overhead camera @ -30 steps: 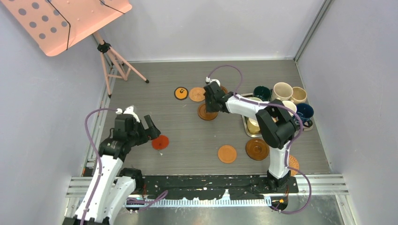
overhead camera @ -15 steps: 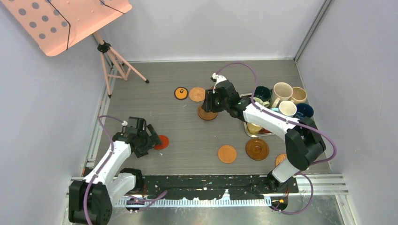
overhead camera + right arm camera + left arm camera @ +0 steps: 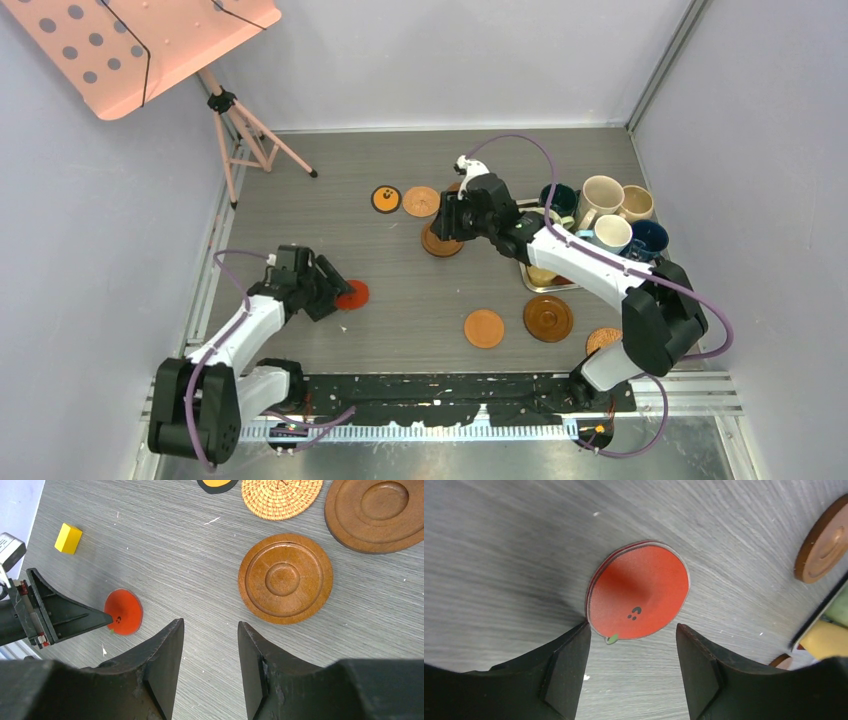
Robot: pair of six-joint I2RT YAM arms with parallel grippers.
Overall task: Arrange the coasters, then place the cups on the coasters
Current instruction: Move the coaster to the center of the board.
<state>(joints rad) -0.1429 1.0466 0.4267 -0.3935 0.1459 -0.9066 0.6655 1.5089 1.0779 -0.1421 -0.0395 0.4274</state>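
Red round coaster (image 3: 354, 295) at the left end effector (image 3: 333, 289); right end effector (image 3: 447, 218) empty over brown wood.
From above, the left end effector lies low on the grey wood-grain bench (image 3: 400, 290), left of centre, with its tips at the flat red disc. The right one hangs farther back over a brown ringed wooden coaster (image 3: 441, 243), and handled ceramic cups (image 3: 603, 192) crowd the far right. Left wrist view: the black fingers (image 3: 569, 665) stand wide apart on either side of the red disc's near edge, and the disc lies flat on the bench, not gripped. Right wrist view: the jaws are moderately apart with nothing between them. The ringed disc lies just beside them, a woven wicker coaster (image 3: 282, 497) beyond it, and a small yellow block (image 3: 68, 538) apart from the red disc.
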